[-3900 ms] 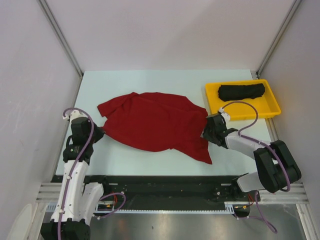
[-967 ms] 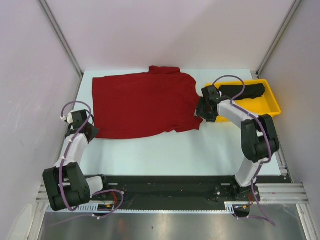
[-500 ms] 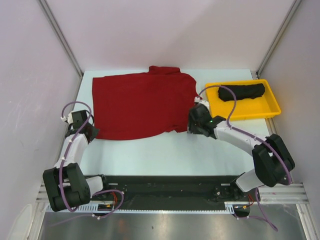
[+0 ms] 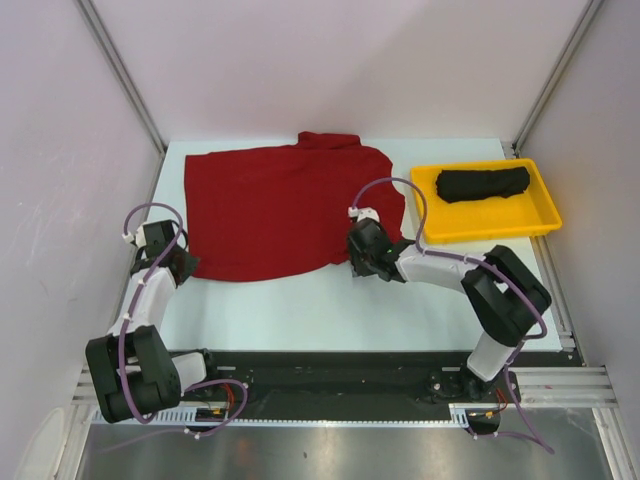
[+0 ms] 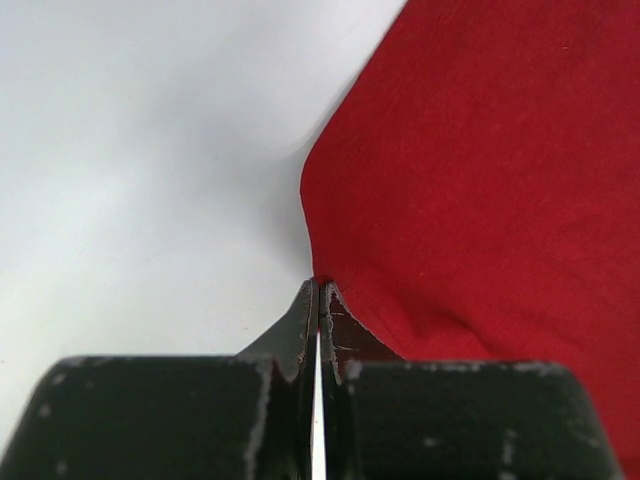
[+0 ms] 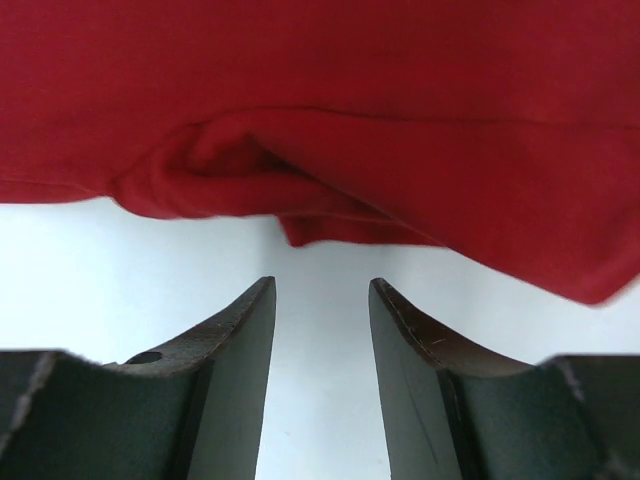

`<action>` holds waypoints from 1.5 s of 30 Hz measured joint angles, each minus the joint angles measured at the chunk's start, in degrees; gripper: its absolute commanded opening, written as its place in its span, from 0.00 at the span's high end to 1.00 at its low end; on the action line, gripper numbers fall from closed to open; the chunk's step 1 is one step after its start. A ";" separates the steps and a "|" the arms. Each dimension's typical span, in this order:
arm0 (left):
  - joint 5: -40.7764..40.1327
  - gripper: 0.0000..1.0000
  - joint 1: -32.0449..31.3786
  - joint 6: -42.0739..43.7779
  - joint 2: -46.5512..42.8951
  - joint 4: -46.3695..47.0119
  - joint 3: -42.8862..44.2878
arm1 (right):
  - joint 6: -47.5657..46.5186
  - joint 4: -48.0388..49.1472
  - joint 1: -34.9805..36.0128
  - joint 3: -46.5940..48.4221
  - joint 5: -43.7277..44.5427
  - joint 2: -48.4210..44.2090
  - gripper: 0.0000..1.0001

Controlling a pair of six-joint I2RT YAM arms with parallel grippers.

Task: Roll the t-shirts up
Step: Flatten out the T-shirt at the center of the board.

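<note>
Since the last look, my right claw has slid left along the near hem of the red t-shirt. Its fingers are apart, with the hem fold just ahead and not touching. My left claw is clamped on the shirt's near-left corner. Shirt is spread flat on the table. The black t-shirt is bundled in the yellow tray.

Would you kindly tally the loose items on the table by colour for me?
Red: 1, the red t-shirt
Black: 1, the black t-shirt
Yellow: 1, the yellow tray
Total: 3
</note>
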 measured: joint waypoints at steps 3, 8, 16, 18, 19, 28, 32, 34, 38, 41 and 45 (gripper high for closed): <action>0.20 1.00 0.00 0.00 0.13 0.00 0.00 | -0.90 0.85 1.07 1.86 0.11 2.27 0.52; 0.20 1.00 0.04 0.02 0.48 0.02 0.00 | -1.95 2.23 1.64 3.98 0.83 4.98 0.59; 0.20 1.00 0.04 0.02 0.70 0.02 0.00 | -3.41 0.57 1.64 7.04 2.75 8.46 1.00; 0.20 1.00 0.04 0.04 0.81 0.00 0.02 | -3.26 -2.21 1.68 8.37 2.67 8.44 1.00; 0.20 1.00 0.04 0.07 0.85 0.00 0.02 | -3.19 -3.67 1.68 9.05 2.47 8.20 1.00; 0.66 1.00 0.04 0.57 0.92 0.07 0.04 | 0.37 -18.27 4.42 17.38 -6.64 -1.22 1.00; 1.14 0.98 0.04 0.57 0.92 0.07 0.04 | 2.60 -19.30 5.53 18.51 -11.78 -0.26 0.85; 1.49 0.92 0.04 0.59 0.90 0.04 0.04 | 3.52 -19.91 5.57 18.53 -13.40 1.53 0.66; 1.75 0.87 0.04 1.03 0.83 0.02 0.04 | 4.76 -21.51 3.91 17.27 -13.62 2.14 0.46; 1.77 0.86 0.04 1.09 0.72 0.00 0.04 | 5.97 -21.31 1.77 13.70 -11.34 -1.92 0.46; 1.79 0.85 0.04 1.07 0.70 0.00 0.04 | 9.40 -20.72 -1.55 5.25 -7.82 -13.00 0.45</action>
